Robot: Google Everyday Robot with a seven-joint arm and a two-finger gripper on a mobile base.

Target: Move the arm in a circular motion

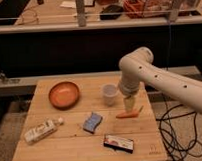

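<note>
- The arm is glossy white, made of thick rounded tubes with small dark dots. It reaches in over the right edge of the counter and bends downward.
- The gripper, 1 small beige taper, hangs near the right edge, well above the table and beside a cup.
- I cannot tell whether it is clenched or released.
- The arm's base is cut off at the right.

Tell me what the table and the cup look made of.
Table: pale wood, matte, plank seams showing. Cup: likely thin plastic or paper, whitish, slightly translucent look. The gripper of the arm hangs beside the cup, well above the table.
</note>
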